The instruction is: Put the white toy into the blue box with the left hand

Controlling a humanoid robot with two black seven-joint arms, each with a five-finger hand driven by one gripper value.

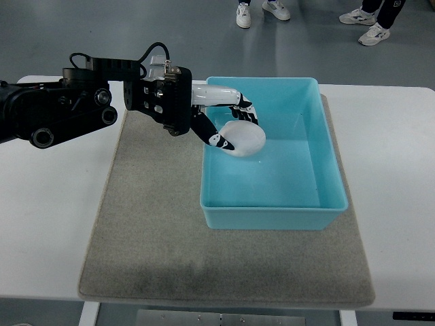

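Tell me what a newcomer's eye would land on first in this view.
The blue box stands out first, sitting on the grey mat right of centre. Next is the black left hand, reaching in from the picture's left over the box's left wall, fingers curled around the white toy inside the box. Along the top edge, people's shoes show on the floor beyond the white table.

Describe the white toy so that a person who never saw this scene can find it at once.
Find the grey mat on the white table; a blue box sits on its right part. Over the box's left side, the left hand grips the white toy, the only round, pale thing there.
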